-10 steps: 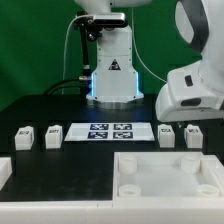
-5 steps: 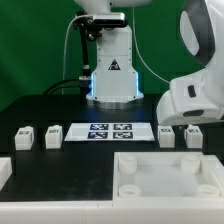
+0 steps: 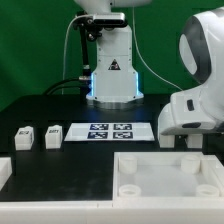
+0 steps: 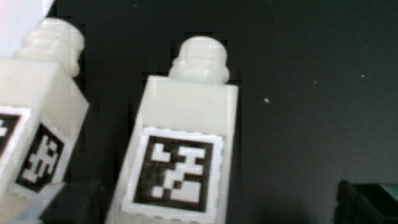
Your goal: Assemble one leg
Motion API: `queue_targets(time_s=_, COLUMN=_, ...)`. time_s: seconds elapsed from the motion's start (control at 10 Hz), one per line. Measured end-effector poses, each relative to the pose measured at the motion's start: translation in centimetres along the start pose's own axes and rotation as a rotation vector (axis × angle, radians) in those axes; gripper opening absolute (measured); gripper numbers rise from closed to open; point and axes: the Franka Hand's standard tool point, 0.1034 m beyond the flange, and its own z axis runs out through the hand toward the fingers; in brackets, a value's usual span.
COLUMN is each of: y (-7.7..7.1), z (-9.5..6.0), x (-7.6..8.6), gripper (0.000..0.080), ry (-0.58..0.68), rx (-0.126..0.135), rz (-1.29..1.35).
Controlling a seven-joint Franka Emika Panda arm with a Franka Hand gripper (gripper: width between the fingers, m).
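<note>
Black table (image 3: 45, 105), marker board (image 3: 108, 132) mid-table, two legs (image 3: 25, 136) beside it, white base (image 3: 170, 178) nearer the camera

My arm (image 3: 197, 92) is glossy white, rounded shells; its base (image 3: 112, 72) glows blue (black cables (image 3: 71, 50) trail beside it)

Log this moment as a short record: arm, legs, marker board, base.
arm: arm low over the table at the exterior view's right
wrist view: centre leg and neighbour leg side by side, apart, markers toward the camera
other legs: outer leg and inner leg, on the exterior view's left of the marker board
base: base in the foreground, no leg in it
</note>
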Motion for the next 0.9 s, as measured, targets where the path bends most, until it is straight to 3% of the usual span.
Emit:
queue_targets(time_s=0.2, y=-0.01, z=-0.02, x=0.01, gripper=0.0649, ry=0.000, rx=0.000, rz=0.000)
queue_targets(time_s=0.3, y=-0.01, z=-0.02, x=0.01, gripper=0.0514, ry=0.000, rx=0.000, rz=0.000)
queue_targets(time_s=0.4, y=-0.01, z=-0.02, x=0.01, gripper=0.0514, ry=0.000, rx=0.000, rz=0.000)
queue_targets(time_s=0.5, y=-0.01, z=-0.02, x=0.01, gripper=0.0376, ry=0.000, rx=0.000, rz=0.000)
queue_targets(time_s=0.6, y=-0.01, z=-0.02, x=0.01, gripper=0.0289, ry=0.000, rx=0.000, rz=0.000)
queue_targets(time_s=0.9, y=-0.01, z=-0.02, x=0.01, gripper=0.0290, ry=0.000, rx=0.000, rz=0.000)
